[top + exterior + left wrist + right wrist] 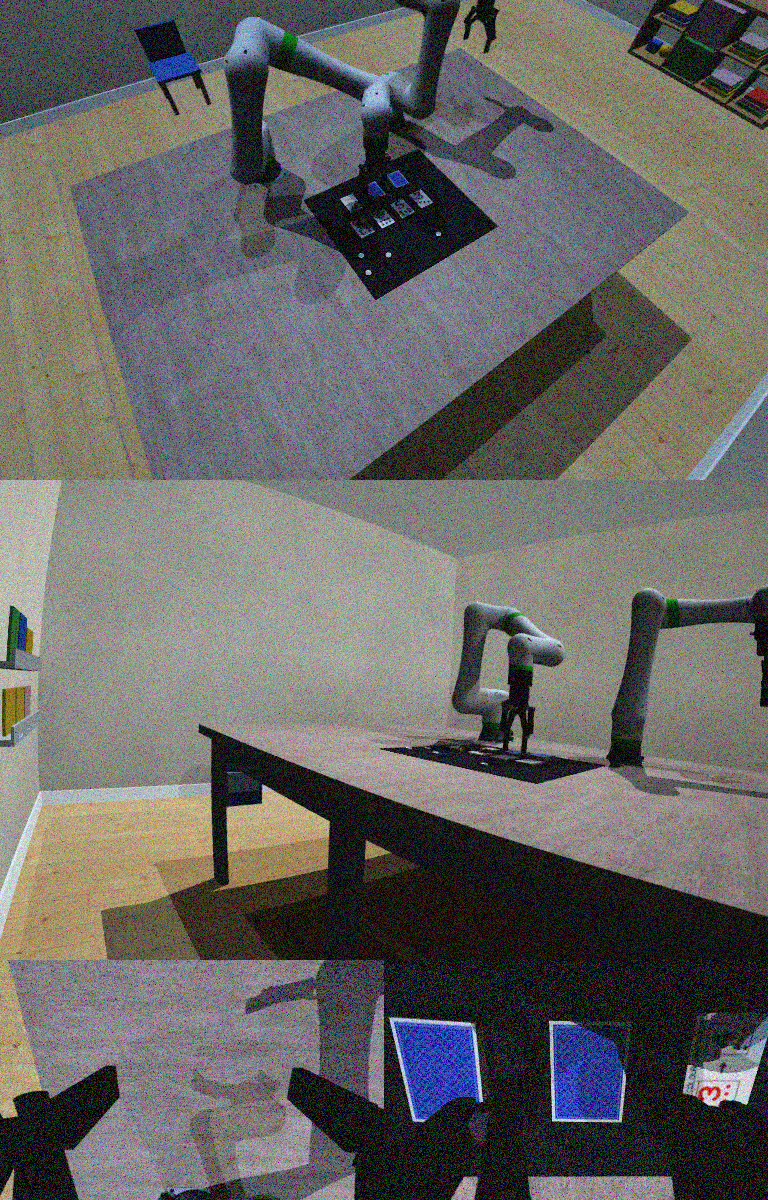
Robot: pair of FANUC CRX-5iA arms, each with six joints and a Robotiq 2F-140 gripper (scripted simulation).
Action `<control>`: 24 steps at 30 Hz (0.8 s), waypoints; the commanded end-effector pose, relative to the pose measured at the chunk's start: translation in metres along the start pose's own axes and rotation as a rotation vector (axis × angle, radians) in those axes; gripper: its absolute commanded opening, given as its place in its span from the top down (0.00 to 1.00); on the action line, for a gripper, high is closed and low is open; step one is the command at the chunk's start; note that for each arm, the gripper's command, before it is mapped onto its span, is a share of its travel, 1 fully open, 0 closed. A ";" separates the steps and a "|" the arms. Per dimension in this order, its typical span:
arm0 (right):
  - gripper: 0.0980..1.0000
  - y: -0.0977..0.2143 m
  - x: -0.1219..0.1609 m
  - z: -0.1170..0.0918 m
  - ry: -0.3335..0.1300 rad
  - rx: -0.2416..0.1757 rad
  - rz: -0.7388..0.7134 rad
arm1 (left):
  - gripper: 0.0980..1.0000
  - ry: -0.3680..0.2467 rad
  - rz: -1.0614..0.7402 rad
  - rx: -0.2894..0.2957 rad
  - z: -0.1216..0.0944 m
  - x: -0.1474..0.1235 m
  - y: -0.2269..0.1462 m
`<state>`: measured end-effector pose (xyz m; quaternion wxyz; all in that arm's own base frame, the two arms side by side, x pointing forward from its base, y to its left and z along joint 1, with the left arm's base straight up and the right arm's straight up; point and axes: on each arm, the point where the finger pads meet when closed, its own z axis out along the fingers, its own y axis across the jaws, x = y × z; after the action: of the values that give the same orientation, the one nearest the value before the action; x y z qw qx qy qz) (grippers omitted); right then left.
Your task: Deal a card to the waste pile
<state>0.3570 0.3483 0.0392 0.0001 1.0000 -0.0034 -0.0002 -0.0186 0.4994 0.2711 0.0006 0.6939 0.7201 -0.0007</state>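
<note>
In the row nearest the robot, one blue-backed card stack (398, 178) (439, 1067) lies at one end. A second blue-backed card (375, 189) (584, 1080) lies in the middle, partly shadowed. A face-up card with a red 3 (349, 202) (729, 1085) lies at the other end, also partly shadowed. How many cards each place holds cannot be told. My right gripper (514, 750) (588, 1076) points down low over this row, part open, with fingertips apart on both sides of the middle card and nothing gripped. My left gripper (480, 44) (203, 1082) is wide open and empty, far from the cards.
A black mat (413, 254) (535, 775) carries the cards. A second row of face-up cards, including one card (384, 218) and another card (420, 198), lies farther from the robot. Several white discs, one disc (387, 254) among them, lie beyond that row.
</note>
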 end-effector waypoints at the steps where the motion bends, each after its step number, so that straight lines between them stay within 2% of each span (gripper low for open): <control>1: 0.50 0.000 0.001 -0.001 0.002 0.001 0.000 | 0.00 0.002 0.000 0.000 -0.001 0.000 0.000; 9: 0.50 0.000 0.001 -0.011 0.002 0.001 0.000 | 0.00 0.002 0.000 0.000 -0.001 0.000 0.000; 19: 0.50 0.000 0.001 -0.056 0.002 0.001 0.000 | 0.00 0.002 0.000 0.000 -0.001 0.000 0.000; 21: 0.50 0.000 0.001 -0.056 0.002 0.001 0.000 | 0.00 0.002 0.000 0.000 -0.001 0.000 0.000; 24: 0.50 0.000 0.001 -0.071 0.002 0.001 0.000 | 0.00 0.002 0.000 0.000 -0.001 0.000 0.000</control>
<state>0.3571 0.3481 0.0965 0.0002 1.0000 -0.0034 0.0000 -0.0186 0.4994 0.2711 0.0006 0.6939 0.7201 -0.0007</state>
